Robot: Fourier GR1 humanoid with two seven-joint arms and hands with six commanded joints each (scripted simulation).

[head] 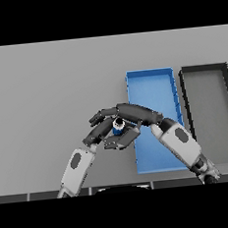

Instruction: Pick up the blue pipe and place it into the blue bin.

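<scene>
Workshop bench: grey table point(45, 93), 2 sorting bins point(150, 83).

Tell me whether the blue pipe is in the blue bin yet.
Not yet. The blue pipe sits between both hands, just left of the blue bin.

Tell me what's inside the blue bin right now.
The visible floor of the blue bin is bare. The right hand, still open around the blue pipe, and its forearm cover the lower part.

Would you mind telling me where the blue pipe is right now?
In the head view, the blue pipe sits near the centre, enclosed between the left hand and right hand, just left of the blue bin.
</scene>
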